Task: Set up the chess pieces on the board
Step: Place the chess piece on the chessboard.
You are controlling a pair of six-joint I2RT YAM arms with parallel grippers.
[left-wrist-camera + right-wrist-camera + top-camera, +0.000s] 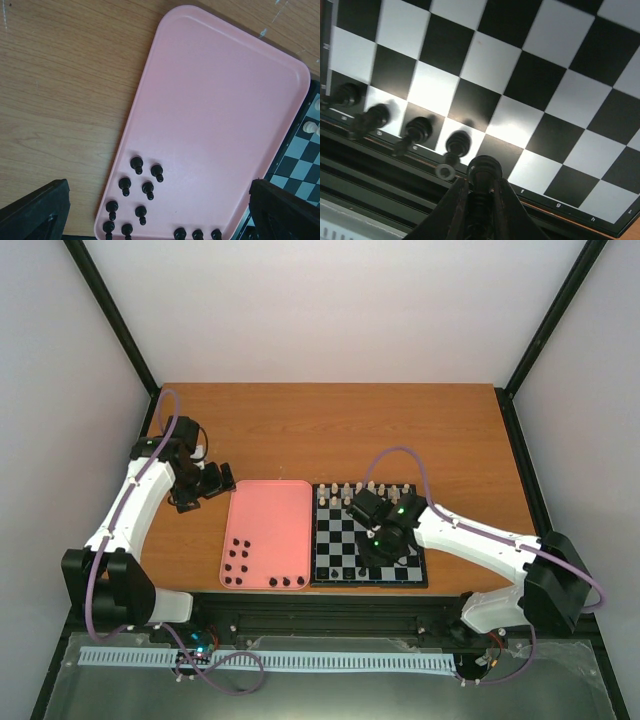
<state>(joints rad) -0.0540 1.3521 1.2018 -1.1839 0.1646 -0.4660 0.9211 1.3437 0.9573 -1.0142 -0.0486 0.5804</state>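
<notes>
A black chess piece (486, 170) is clamped in the right gripper (481, 186) at bottom centre of the right wrist view, over the near edge of the board (485, 65) and beside four black pieces (417, 129) lined along that edge. Eleven other black pieces (142, 187) cluster at the lower end of the pink tray (215, 100) on the tabletop (65, 75), the left gripper (160, 220) above them with fingers wide apart.

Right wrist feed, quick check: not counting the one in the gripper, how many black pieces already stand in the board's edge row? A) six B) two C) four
C: the right wrist view shows four black pieces standing side by side in the edge row of the board, while the right gripper is shut on a fifth piece next to them.
</notes>
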